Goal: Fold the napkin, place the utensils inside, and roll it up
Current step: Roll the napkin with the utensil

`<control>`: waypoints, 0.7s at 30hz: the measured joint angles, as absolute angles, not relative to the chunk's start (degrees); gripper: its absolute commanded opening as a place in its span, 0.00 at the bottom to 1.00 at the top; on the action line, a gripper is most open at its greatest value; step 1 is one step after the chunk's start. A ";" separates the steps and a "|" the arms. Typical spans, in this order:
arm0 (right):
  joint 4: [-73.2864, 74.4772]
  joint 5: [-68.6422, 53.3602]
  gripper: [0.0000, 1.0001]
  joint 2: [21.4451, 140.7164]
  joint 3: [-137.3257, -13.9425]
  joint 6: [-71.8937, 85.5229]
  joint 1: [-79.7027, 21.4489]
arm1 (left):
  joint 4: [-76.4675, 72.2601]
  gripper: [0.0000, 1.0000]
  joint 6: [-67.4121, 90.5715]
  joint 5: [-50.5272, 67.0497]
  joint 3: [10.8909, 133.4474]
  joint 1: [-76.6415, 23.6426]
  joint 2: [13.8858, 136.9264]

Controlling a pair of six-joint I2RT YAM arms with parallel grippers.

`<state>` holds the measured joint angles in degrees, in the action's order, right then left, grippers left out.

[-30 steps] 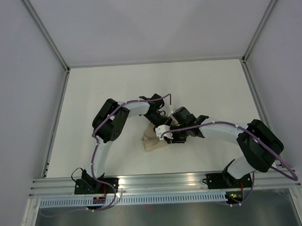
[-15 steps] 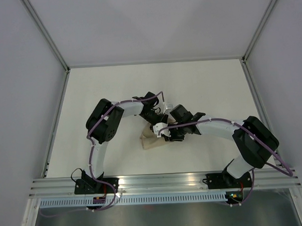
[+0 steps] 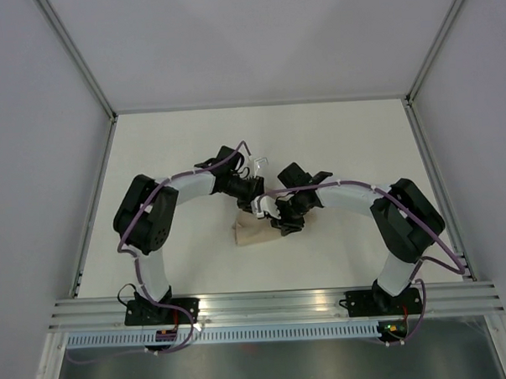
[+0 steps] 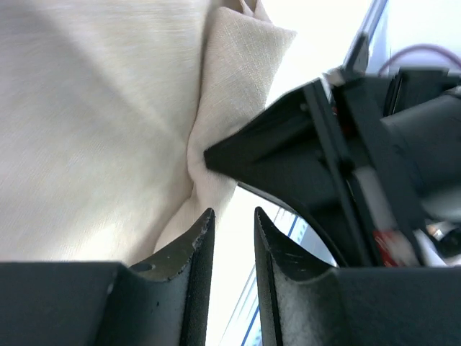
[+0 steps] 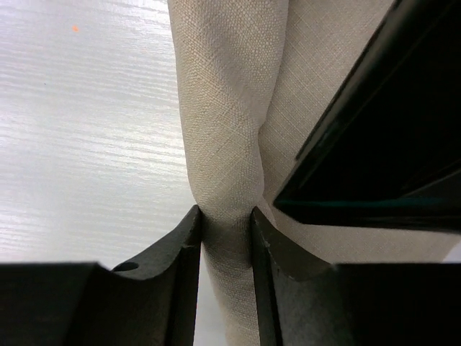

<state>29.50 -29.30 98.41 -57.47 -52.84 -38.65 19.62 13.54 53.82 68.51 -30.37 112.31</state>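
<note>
The beige napkin (image 3: 251,232) lies as a bunched roll on the white table, just in front of both grippers. My right gripper (image 3: 277,221) is shut on a rolled fold of the napkin (image 5: 220,144), which passes between its fingers (image 5: 184,245). My left gripper (image 3: 255,192) sits just behind it, with its jaws a narrow gap apart and nothing between them. In the left wrist view the left gripper (image 4: 232,241) is beside the napkin (image 4: 94,108), and its left finger rests against the cloth's edge. The right gripper's black body (image 4: 324,166) is close in front. No utensils show.
The white table (image 3: 335,144) is bounded by metal frame posts at left (image 3: 94,196) and right (image 3: 433,182) and a rail at the near edge (image 3: 266,302). The two arms arch inward and almost touch at the middle.
Both arms have swung left, and the left arm's elbow has moved out toward the left edge. The grippers have moved slightly apart over the napkin, which has shifted slightly left.
</note>
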 measured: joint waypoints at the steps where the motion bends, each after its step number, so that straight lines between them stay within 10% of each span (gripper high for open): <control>1: 30.74 -30.06 0.18 99.35 -58.61 -52.97 -38.33 | 18.63 0.32 14.66 52.95 67.26 -29.69 110.63; 21: 65.78 -43.66 0.17 125.75 -90.74 -57.58 -32.25 | -9.15 0.34 22.44 13.10 38.92 -25.56 55.13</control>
